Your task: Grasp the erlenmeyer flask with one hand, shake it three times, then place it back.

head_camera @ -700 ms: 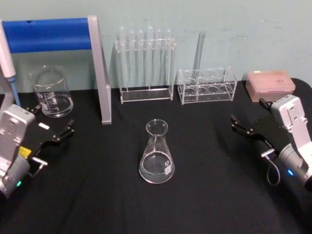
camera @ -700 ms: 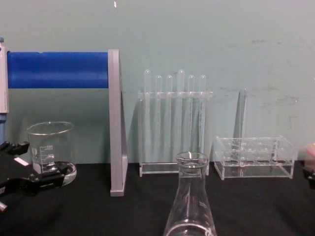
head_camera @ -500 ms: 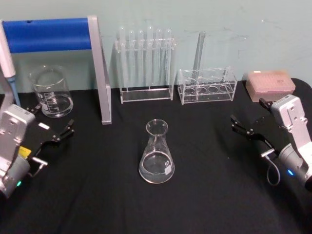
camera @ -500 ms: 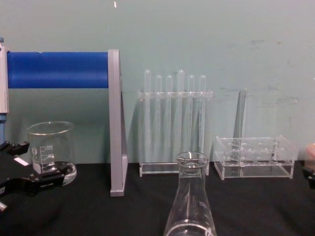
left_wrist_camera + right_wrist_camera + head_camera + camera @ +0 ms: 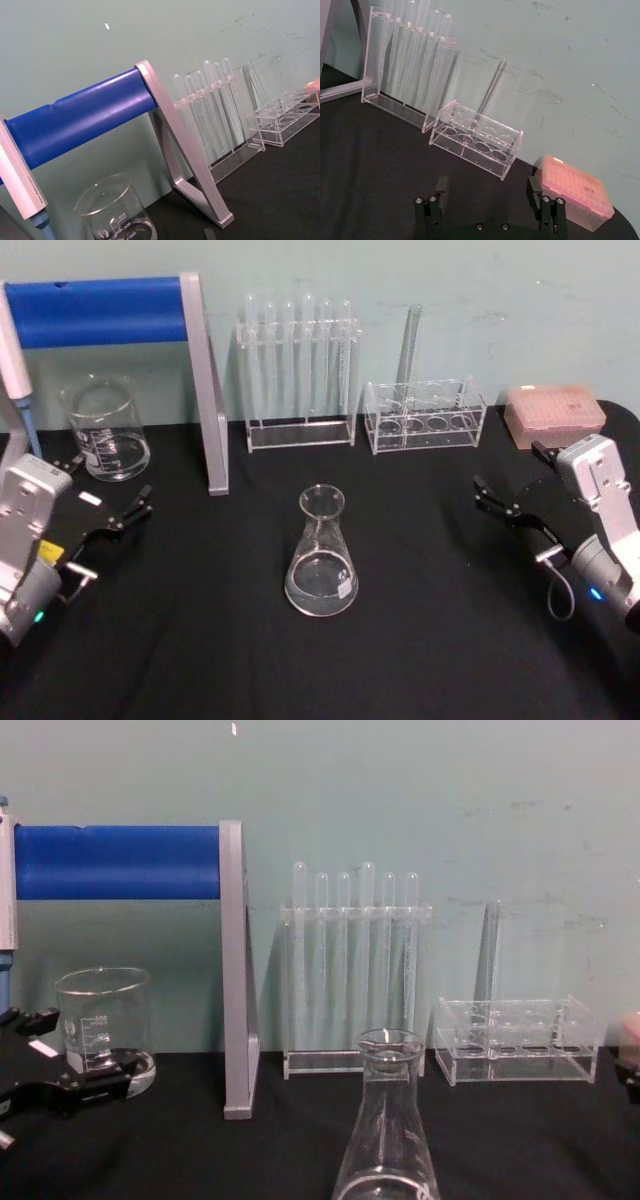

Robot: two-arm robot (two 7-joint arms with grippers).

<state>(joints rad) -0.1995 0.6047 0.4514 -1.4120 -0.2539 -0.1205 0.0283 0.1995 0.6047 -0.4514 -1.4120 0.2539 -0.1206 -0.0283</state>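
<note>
Between the two sets of jaws, well apart from either, the erlenmeyer flask [image 5: 322, 558] stands upright on the black desk [image 5: 430, 640], untouched. The right gripper [image 5: 508, 466] and left gripper [image 5: 110, 480] both hover with jaws spread. The grasp looks not yet begun. Next, one gripper must probably reach inward and straddle the flask's neck.

Even, diffuse light, moderately bright. The black table [image 5: 430, 640] soaks it up; no cast shadows readable on it. Soft highlights on the erlenmeyer flask [image 5: 321, 570] rim and base. Faint tube shadows on the wall [image 5: 450, 800] behind the test tube rack [image 5: 355, 980]. Mild sheen along the blue roller [image 5: 80, 120].
</note>
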